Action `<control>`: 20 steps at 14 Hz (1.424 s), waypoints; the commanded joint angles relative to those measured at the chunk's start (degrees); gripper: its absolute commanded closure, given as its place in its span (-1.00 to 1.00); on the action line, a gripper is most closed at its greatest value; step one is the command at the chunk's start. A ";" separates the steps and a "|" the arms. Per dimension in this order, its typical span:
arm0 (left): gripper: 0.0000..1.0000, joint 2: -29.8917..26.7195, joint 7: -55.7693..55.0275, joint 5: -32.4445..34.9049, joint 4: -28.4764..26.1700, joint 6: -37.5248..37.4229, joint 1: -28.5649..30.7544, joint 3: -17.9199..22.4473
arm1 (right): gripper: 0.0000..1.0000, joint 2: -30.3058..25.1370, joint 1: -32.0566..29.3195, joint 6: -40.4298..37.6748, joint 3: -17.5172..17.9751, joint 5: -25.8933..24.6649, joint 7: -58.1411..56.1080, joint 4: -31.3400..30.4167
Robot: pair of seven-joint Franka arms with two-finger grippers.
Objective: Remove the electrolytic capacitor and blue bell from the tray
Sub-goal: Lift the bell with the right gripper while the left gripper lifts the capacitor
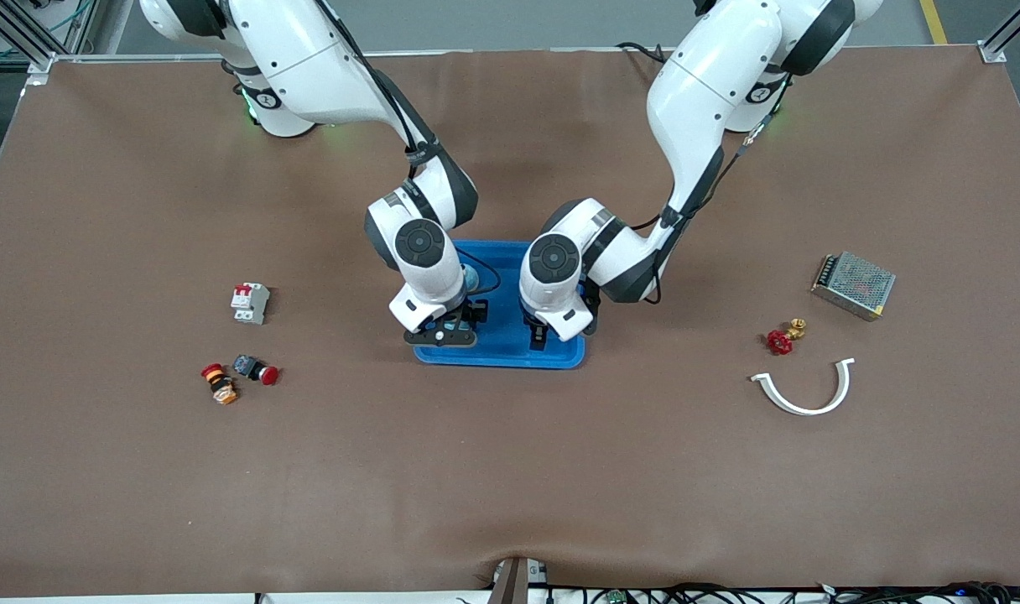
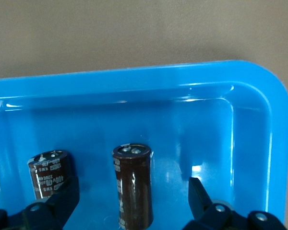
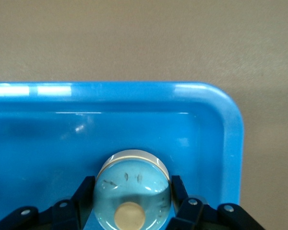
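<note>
both grippers are down in the blue tray [image 1: 510,356] at mid-table. right gripper [image 3: 132,201] is pinched on the bell [image 3: 133,189] — fingers [image 3: 84,191] pressed against either side of its pale dome, bell sitting on the tray floor near a corner. left gripper [image 2: 129,194] is spread wide, fingers [image 2: 62,196] apart on either side of a brown capacitor [image 2: 133,184] without touching it; capacitor lies on its side on the tray floor. a second capacitor [image 2: 49,172] lies beside it, just at one finger.

elsewhere on the table — circuit breaker [image 1: 250,302] and two push buttons [image 1: 240,376] toward the right arm's end; power supply [image 1: 853,284], red valve [image 1: 783,337] and white curved clip [image 1: 806,390] toward the left arm's end.
</note>
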 commanded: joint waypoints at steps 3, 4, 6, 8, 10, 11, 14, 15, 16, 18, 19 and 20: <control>-1.00 0.86 -1.27 1.18 1.33 0.27 -0.74 0.42 | 0.32 -4.32 -2.13 -14.08 -0.14 0.29 -4.65 5.56; -0.93 0.86 -1.35 1.18 1.33 0.27 -0.74 0.42 | 0.33 -5.56 -3.54 -16.46 -0.14 0.29 -7.46 5.65; -0.38 0.86 -1.27 1.10 1.33 0.27 -0.74 0.42 | 0.33 -8.98 -6.52 -21.12 -0.14 0.38 -14.83 5.47; 0.36 0.69 -1.27 1.10 1.33 0.27 -0.74 0.42 | 0.33 -11.62 -9.51 -24.64 -0.23 0.20 -20.73 5.21; 1.00 0.42 -0.74 1.36 1.33 0.18 -0.65 0.42 | 0.33 -13.82 -12.76 -27.55 -0.32 0.11 -27.41 4.95; 1.00 0.34 -0.65 1.36 1.33 0.18 -0.74 0.51 | 0.33 -14.70 -14.43 -28.43 -0.32 -0.32 -30.57 4.69; 1.00 0.25 1.10 2.32 1.41 -0.08 -0.65 0.51 | 0.33 -17.95 -19.36 -29.05 -0.32 -2.43 -40.06 1.27; 1.00 0.07 1.19 2.67 1.41 -0.34 -0.74 0.51 | 0.33 -19.27 -21.46 -29.05 -0.32 -3.05 -43.84 -0.14; 1.00 -0.02 1.46 3.20 1.50 -0.69 -0.74 0.51 | 0.33 -20.32 -23.83 -29.05 -0.32 -3.05 -47.88 -1.37; 1.00 -0.89 2.60 6.27 1.50 -2.10 -0.65 0.16 | 0.33 -21.47 -28.14 -29.05 -0.23 -3.05 -55.62 -2.69; 1.00 -1.24 3.04 6.80 1.68 -2.80 -0.65 0.07 | 0.33 -21.83 -29.99 -28.62 -0.32 -3.05 -58.87 -3.66; 1.00 -1.25 4.00 6.90 2.55 -3.50 -0.65 0.07 | 0.33 -22.26 -31.40 -27.92 -0.32 -3.14 -61.43 -4.97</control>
